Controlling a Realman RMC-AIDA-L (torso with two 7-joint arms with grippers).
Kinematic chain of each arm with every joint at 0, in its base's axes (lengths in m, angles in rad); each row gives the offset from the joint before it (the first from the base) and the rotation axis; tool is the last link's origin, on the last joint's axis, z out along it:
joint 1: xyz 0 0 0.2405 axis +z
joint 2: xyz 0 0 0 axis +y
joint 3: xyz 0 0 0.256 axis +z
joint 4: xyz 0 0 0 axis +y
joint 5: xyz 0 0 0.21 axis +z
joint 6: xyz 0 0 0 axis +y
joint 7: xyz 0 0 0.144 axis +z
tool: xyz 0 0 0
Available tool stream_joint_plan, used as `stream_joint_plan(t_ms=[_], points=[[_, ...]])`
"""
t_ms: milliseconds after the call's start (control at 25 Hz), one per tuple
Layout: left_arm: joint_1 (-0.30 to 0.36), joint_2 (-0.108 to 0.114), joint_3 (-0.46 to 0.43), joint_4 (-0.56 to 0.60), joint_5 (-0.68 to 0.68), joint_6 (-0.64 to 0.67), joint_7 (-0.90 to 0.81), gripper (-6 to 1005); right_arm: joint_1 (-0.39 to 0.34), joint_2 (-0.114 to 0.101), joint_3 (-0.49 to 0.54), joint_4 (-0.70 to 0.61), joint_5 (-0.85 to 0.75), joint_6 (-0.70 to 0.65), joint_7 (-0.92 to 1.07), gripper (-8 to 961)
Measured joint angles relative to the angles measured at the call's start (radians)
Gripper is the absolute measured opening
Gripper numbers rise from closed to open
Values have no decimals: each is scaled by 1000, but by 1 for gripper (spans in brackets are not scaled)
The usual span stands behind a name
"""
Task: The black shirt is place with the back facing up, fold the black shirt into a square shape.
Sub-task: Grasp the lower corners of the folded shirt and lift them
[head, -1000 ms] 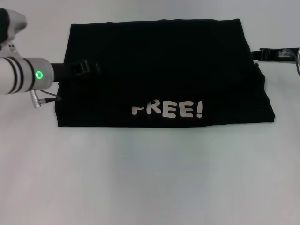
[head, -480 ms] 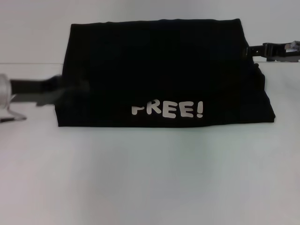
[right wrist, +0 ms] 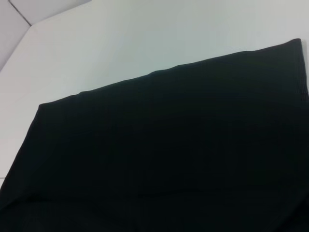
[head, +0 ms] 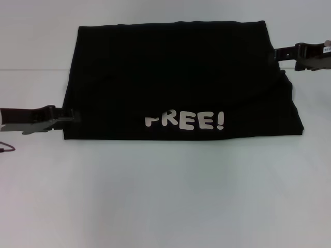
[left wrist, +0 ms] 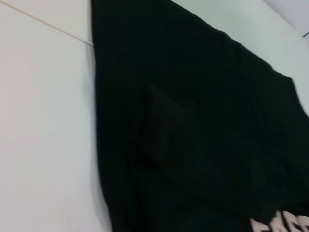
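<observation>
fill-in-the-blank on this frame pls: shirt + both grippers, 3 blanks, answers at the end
1. The white letters on the black shirt spell ____.
2. In the head view, the left gripper is at the shirt's ____ near corner.
3. The right gripper is at the shirt's far ____ corner.
4. The shirt lies on a ____ table.

Missing words: FREE!; left; right; white
</observation>
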Motion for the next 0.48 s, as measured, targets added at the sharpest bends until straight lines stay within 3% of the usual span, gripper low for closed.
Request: stream_joint_plan(t_ms=[280, 480], points=[[-17, -23, 128, -35, 4, -167, 8, 650, -4, -1, 1, 4, 0, 6, 0, 934], [-31, -34, 162, -58, 5, -251, 9, 574, -5, -3, 2, 2, 0, 6, 0, 927]])
